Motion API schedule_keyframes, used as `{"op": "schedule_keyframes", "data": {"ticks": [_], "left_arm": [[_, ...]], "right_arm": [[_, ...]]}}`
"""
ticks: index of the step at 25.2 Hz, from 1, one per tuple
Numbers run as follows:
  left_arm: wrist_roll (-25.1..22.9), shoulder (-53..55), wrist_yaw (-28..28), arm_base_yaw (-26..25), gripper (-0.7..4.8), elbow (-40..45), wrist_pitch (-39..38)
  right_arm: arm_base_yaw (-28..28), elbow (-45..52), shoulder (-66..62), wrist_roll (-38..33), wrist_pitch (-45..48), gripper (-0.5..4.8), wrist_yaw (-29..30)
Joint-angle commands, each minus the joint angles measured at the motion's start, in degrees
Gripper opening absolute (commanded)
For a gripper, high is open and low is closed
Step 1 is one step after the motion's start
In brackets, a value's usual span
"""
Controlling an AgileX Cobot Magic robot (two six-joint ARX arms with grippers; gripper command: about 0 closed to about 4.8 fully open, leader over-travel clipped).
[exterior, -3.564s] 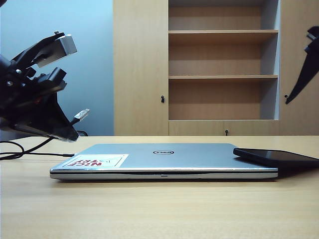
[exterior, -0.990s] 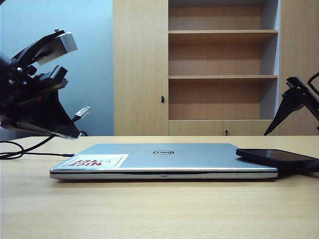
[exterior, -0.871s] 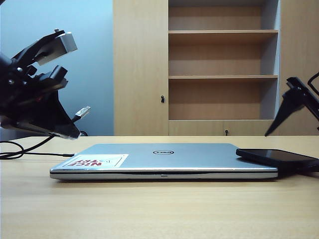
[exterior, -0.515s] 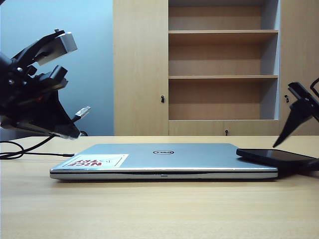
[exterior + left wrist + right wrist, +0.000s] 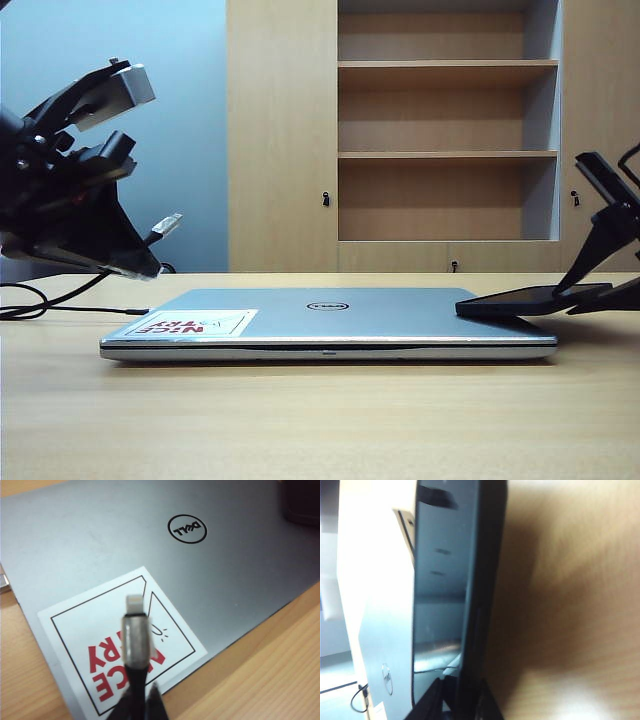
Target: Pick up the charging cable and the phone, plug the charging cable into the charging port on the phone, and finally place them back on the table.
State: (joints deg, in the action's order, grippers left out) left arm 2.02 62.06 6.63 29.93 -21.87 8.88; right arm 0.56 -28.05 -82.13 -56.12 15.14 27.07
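A closed silver laptop [image 5: 330, 322] lies flat on the light wood-grain table [image 5: 300, 420], with a red-and-white sticker [image 5: 190, 323] on its lid near the left corner and a round logo [image 5: 327, 305] in the middle of the lid. Above the laptop's left end and clear of it hangs the left gripper [image 5: 140, 255], its jaws pressed together on the charging cable [image 5: 162, 230]; the silver plug sticks out past the fingertips, angled up and toward the middle of the scene. In the left wrist view the plug [image 5: 134, 625] points out over the sticker [image 5: 120, 645], with the black cord pinched just behind it, and the cord [image 5: 60, 300] trails away down to the table behind the gripper. At the right edge of the scene the right gripper [image 5: 598, 292] is down at the laptop's right end, its jaws closing on the phone [image 5: 530, 299]. The phone is a thin black slab, one end reaching over the laptop's right corner, the other end between the gripper's jaws and raised off the table so that the slab tilts slightly. The right wrist view shows the phone [image 5: 460, 590] edge-on, running between the two dark fingertips [image 5: 432, 702], with the laptop lid [image 5: 375, 630] on one side and bare table [image 5: 570, 605] on the other. Behind the table stands a tall wooden cabinet [image 5: 280, 130] with open shelves [image 5: 447, 155], and nothing can be seen on them.
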Motion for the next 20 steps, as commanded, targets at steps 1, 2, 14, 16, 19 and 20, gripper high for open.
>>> {"op": "schedule_keyframes", "data": {"ticks": [1,2,14,16,19,20], "left_arm": [[-0.09,-0.07,0.13,-0.04,-0.06,0.02,0.66],[-0.07,-0.07,0.11,-0.04,-0.06,0.02,0.66],[-0.09,-0.07,0.11,-0.04,-0.06,0.02,0.63],[-0.07,-0.07,0.11,-0.04,-0.06,0.02,0.63],[-0.07,-0.07,0.11,-0.04,-0.06,0.02,0.63],[-0.07,-0.07,0.11,-0.04,-0.06,0.02,0.66]], "right_arm": [[0.04,0.04,-0.07,0.39,-0.79,0.73,-0.59],[0.04,0.04,-0.07,0.39,-0.68,0.62,-0.61],[0.02,-0.09,0.09,0.68,1.36,-0.07,-0.39],[-0.02,-0.28,0.59,0.72,1.81,-0.07,-0.11],[-0.04,-1.92,2.8,3.67,0.52,-0.07,-0.15],[-0.04,-2.45,3.52,4.26,-0.13,-0.07,-0.17]]}}
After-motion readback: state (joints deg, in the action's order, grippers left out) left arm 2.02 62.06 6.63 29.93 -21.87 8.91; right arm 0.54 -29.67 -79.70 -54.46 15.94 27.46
